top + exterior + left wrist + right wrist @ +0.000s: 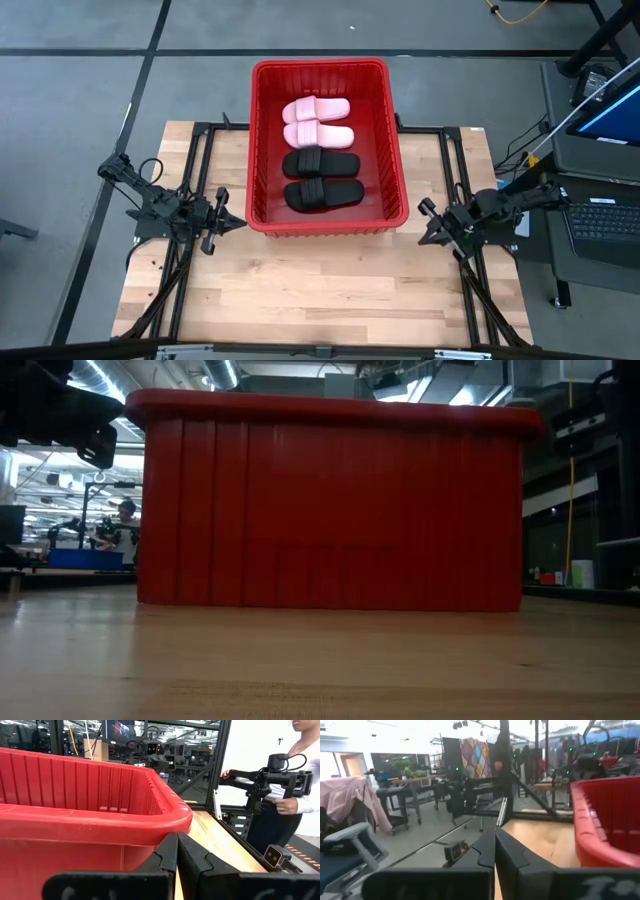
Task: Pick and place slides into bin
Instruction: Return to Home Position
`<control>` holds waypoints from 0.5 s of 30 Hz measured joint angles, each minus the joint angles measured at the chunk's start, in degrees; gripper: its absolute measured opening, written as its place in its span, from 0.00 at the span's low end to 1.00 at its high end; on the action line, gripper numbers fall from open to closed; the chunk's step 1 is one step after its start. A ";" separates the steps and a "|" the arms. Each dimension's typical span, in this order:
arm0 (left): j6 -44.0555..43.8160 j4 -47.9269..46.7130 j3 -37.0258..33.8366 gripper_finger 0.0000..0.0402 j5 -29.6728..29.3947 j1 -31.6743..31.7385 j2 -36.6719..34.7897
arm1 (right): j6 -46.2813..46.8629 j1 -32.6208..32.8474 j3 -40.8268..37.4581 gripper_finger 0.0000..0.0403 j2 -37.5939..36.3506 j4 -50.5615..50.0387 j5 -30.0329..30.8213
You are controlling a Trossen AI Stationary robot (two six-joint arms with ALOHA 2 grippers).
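Seen from above, the pink slides (pixel 318 110) and the black slides (pixel 322 194) lie side by side inside the red bin (pixel 256 150) at the table's (pixel 320 290) 12 o'clock edge, pink toward 12, black toward 6. The left gripper (pixel 238 222) sits at the bin's 8 o'clock and the right gripper (pixel 424 224) at its 4 o'clock, both apart from it. The wrist views show us each pair of jaws pressed together, holding nothing. At table height the bin's wall hides all four. In the left wrist view, a person (pixel 300 780) beside the table is cut off at the frame's edge.
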 joint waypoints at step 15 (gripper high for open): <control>-0.01 0.01 0.00 0.00 0.01 0.00 0.00 | -0.41 2.26 -0.04 0.02 0.20 -4.12 -0.80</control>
